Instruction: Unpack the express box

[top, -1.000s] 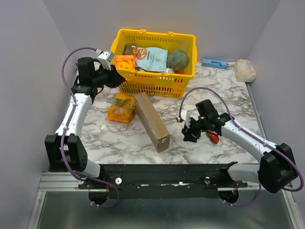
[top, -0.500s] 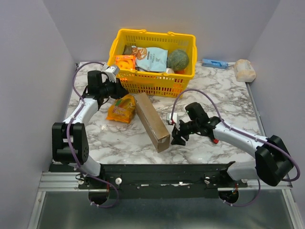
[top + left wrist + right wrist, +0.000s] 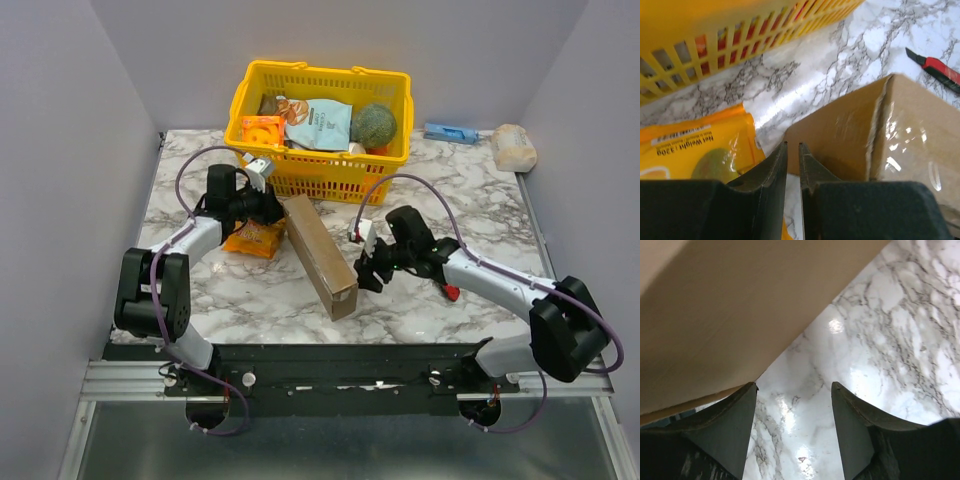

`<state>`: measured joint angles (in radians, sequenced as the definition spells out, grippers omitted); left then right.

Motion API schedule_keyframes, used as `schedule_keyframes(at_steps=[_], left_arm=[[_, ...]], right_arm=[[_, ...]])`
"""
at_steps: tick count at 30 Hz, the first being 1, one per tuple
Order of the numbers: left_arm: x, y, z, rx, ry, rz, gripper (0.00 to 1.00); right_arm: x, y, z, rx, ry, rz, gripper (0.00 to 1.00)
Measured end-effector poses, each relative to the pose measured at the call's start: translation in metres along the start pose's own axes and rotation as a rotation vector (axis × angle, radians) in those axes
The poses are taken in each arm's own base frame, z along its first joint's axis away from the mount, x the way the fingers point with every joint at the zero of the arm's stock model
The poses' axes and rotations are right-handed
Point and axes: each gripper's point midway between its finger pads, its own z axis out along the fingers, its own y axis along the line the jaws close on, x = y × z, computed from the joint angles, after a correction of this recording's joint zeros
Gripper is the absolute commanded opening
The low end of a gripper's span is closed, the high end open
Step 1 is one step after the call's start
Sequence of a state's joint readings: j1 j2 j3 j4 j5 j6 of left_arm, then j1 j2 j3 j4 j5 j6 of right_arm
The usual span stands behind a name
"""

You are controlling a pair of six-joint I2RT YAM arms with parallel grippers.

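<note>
The express box (image 3: 318, 254), plain brown cardboard, stands on its long edge across the table's middle. It fills the right of the left wrist view (image 3: 880, 135) and the top left of the right wrist view (image 3: 730, 305). My left gripper (image 3: 272, 207) is at the box's far end, jaws nearly shut with nothing between them (image 3: 792, 146). My right gripper (image 3: 366, 277) is open and empty, just right of the box's near end, its left finger (image 3: 735, 425) close to the box's side.
A yellow basket (image 3: 322, 172) with several goods stands behind the box. An orange snack bag (image 3: 254, 230) lies left of the box. A red utility knife (image 3: 450, 291) lies under my right arm. A blue item (image 3: 450, 132) and a pale bundle (image 3: 514, 147) lie far right.
My left gripper has come down from beside the basket to the box's far end. My right gripper has moved left to the box's near end.
</note>
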<state>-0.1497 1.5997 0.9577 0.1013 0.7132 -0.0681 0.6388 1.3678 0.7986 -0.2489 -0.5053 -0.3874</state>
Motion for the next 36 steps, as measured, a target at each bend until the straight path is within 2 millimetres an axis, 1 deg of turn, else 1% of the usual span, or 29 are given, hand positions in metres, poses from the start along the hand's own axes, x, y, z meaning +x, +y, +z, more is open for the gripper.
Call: schedule_keyframes(at_steps=[1, 2, 3, 5, 8, 9, 11, 12, 14, 15, 16, 18, 19, 21, 23, 25, 26, 27, 28, 29, 30, 31, 32, 35, 36], left_arm=[[0.007, 0.000, -0.002, -0.002, 0.010, -0.010, 0.24], [0.010, 0.000, -0.003, -0.003, 0.014, -0.011, 0.24], [0.018, -0.002, -0.006, -0.003, 0.024, -0.020, 0.24], [0.027, -0.007, -0.011, 0.000, 0.036, -0.030, 0.24], [0.033, -0.015, -0.019, 0.008, 0.039, -0.031, 0.24], [0.034, -0.016, -0.021, 0.010, 0.040, -0.029, 0.24], [0.036, -0.020, -0.025, 0.011, 0.042, -0.021, 0.24], [0.036, -0.022, -0.028, 0.013, 0.042, -0.016, 0.24], [0.036, -0.027, -0.033, 0.015, 0.040, 0.005, 0.24], [0.035, -0.028, -0.035, 0.017, 0.039, 0.013, 0.24], [0.034, -0.030, -0.037, 0.017, 0.040, 0.024, 0.23], [0.034, -0.032, -0.041, 0.018, 0.045, 0.047, 0.20], [0.034, -0.034, -0.045, 0.020, 0.053, 0.068, 0.17], [0.036, -0.041, -0.053, 0.033, 0.070, 0.110, 0.14], [0.036, -0.055, -0.066, 0.067, 0.077, 0.190, 0.11], [0.036, -0.076, -0.080, 0.117, 0.063, 0.352, 0.11], [0.039, -0.087, -0.085, 0.144, 0.063, 0.426, 0.11], [0.046, -0.103, -0.089, 0.188, 0.064, 0.521, 0.11], [0.056, -0.118, -0.091, 0.237, 0.071, 0.594, 0.11], [0.066, -0.128, -0.091, 0.278, 0.084, 0.648, 0.11], [0.084, -0.144, -0.089, 0.345, 0.110, 0.714, 0.11], [0.097, -0.152, -0.088, 0.386, 0.133, 0.746, 0.10], [0.114, -0.160, -0.086, 0.439, 0.170, 0.786, 0.10], [0.147, -0.172, -0.079, 0.525, 0.252, 0.863, 0.10], [0.156, -0.176, -0.077, 0.545, 0.272, 0.888, 0.10]], right_arm=[[-0.001, -0.005, 0.000, 0.020, 0.002, 0.015, 0.69], [-0.001, -0.010, 0.000, 0.039, 0.004, 0.029, 0.69], [-0.002, -0.017, 0.000, 0.062, 0.004, 0.048, 0.69], [-0.003, -0.033, -0.002, 0.111, 0.005, 0.097, 0.69], [-0.003, -0.062, -0.009, 0.199, 0.014, 0.162, 0.68], [-0.005, -0.069, -0.012, 0.223, 0.016, 0.171, 0.67], [-0.007, -0.079, -0.021, 0.263, 0.024, 0.180, 0.64], [-0.006, -0.080, -0.026, 0.271, 0.030, 0.175, 0.60], [-0.002, -0.073, -0.036, 0.267, 0.051, 0.149, 0.52], [0.004, -0.064, -0.043, 0.258, 0.061, 0.135, 0.42], [0.008, -0.057, -0.048, 0.247, 0.069, 0.117, 0.40], [0.018, -0.035, -0.061, 0.193, 0.090, 0.082, 0.40], [0.020, -0.024, -0.066, 0.163, 0.091, 0.072, 0.40], [0.023, -0.009, -0.074, 0.120, 0.090, 0.058, 0.40], [0.021, -0.002, -0.076, 0.098, 0.080, 0.069, 0.40], [0.022, -0.002, -0.071, 0.089, 0.084, 0.106, 0.40], [0.021, -0.004, -0.068, 0.086, 0.090, 0.135, 0.40], [0.020, -0.008, -0.063, 0.087, 0.092, 0.157, 0.41], [0.015, -0.013, -0.059, 0.090, 0.085, 0.170, 0.41], [0.007, -0.019, -0.055, 0.096, 0.074, 0.176, 0.41], [-0.005, -0.029, -0.052, 0.106, 0.053, 0.174, 0.41], [-0.016, -0.037, -0.049, 0.114, 0.035, 0.166, 0.40], [-0.032, -0.047, -0.046, 0.125, 0.011, 0.152, 0.38], [-0.088, -0.084, -0.036, 0.162, -0.078, 0.085, 0.37], [-0.104, -0.093, -0.033, 0.171, -0.104, 0.057, 0.37]])
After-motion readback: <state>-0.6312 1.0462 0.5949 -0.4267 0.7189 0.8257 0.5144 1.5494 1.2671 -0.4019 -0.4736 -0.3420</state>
